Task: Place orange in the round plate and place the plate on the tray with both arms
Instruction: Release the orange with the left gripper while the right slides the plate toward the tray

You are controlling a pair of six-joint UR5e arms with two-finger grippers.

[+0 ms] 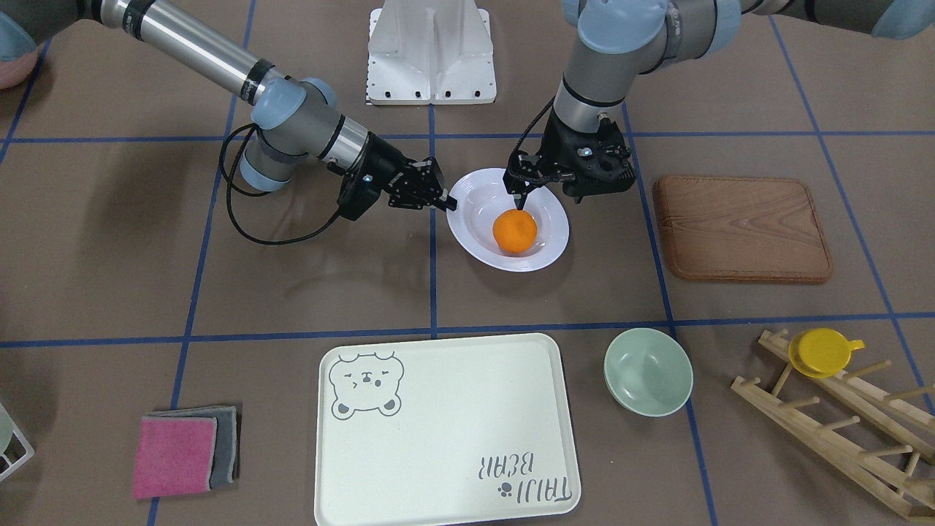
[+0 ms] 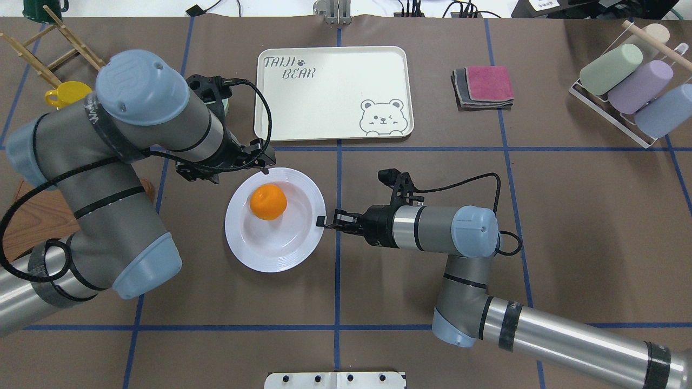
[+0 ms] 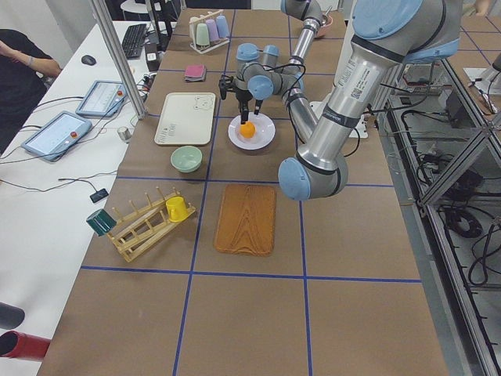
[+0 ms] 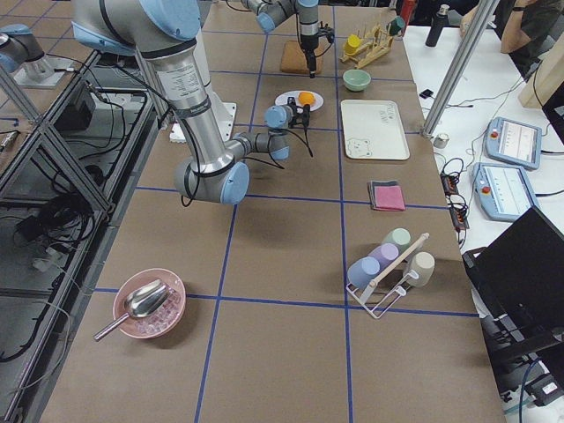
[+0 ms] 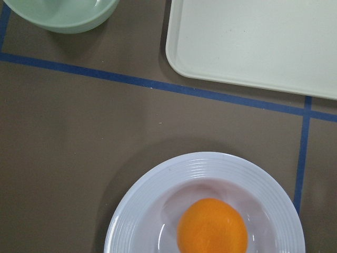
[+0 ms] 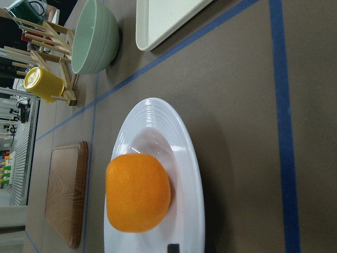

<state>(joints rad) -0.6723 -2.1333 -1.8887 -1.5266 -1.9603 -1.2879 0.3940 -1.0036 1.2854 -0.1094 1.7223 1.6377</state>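
The orange [image 1: 515, 230] lies in the well of the white round plate [image 1: 475, 245], which rests on the table just my side of the cream tray [image 1: 438, 438]. My right gripper [image 1: 449, 203] comes in low and level, shut on the plate's rim; one fingertip [image 6: 172, 247] shows on the rim in the right wrist view. My left gripper [image 1: 520, 196] points nearly straight down, well above the orange. It is wide open. The left wrist view shows the orange [image 5: 212, 226] in the plate and the tray's corner [image 5: 253, 42], but no fingers.
A pale green bowl [image 1: 649, 371] sits beside the tray, and a brown wooden board [image 1: 741, 228] lies beside the plate. A wooden peg rack holds a yellow cup [image 1: 822, 351]. Folded cloths [image 1: 182, 453] lie on the tray's other side. A rack of pastel cups [image 2: 627, 86] stands far right.
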